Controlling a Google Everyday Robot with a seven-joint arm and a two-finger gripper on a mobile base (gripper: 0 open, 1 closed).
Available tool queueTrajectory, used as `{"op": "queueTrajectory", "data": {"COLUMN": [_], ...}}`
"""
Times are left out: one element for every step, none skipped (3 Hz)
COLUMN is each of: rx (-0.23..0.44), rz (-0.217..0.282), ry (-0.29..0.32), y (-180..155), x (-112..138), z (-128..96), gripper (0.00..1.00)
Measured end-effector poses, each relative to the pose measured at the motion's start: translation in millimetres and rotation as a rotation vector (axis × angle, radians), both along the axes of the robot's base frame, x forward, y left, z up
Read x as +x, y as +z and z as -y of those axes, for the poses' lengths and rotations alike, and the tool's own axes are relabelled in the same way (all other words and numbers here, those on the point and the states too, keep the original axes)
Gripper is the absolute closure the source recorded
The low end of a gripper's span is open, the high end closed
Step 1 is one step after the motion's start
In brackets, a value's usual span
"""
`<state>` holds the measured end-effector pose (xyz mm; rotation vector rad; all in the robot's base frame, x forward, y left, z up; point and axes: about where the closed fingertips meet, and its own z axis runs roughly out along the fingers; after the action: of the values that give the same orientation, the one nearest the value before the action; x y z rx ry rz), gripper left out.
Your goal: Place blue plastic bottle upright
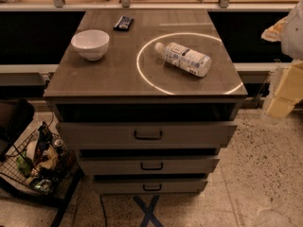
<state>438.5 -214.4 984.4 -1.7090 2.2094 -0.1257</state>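
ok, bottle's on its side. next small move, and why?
Probably bring the gripper, now off the cabinet's right edge, inward over the blue plastic bottle. The bottle lies on its side on the cabinet top, cap toward the white bowl, with nothing holding it.

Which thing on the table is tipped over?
The blue plastic bottle, lying flat; the white bowl stands upright. The claw hangs right of the table.

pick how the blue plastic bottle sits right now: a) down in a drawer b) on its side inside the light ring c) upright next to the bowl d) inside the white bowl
B: the blue plastic bottle lies on its side within the light ring on the cabinet top, apart from the white bowl. The gripper hangs at the right edge of the view, off the top.
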Motion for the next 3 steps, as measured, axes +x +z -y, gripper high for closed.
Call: {"op": "queueTrajectory", "data": {"rx": [0.000,-0.013,-0.006], "rz": [0.000,0.024,0.051], "ry": [0.000,0.016,0.010], "y": [0.1,4.9,9.4], "x": [0.0,14.0,50.7], "z": [0.0,-6.6,-22.0], "gripper": [0.00,0.00,0.00]}}
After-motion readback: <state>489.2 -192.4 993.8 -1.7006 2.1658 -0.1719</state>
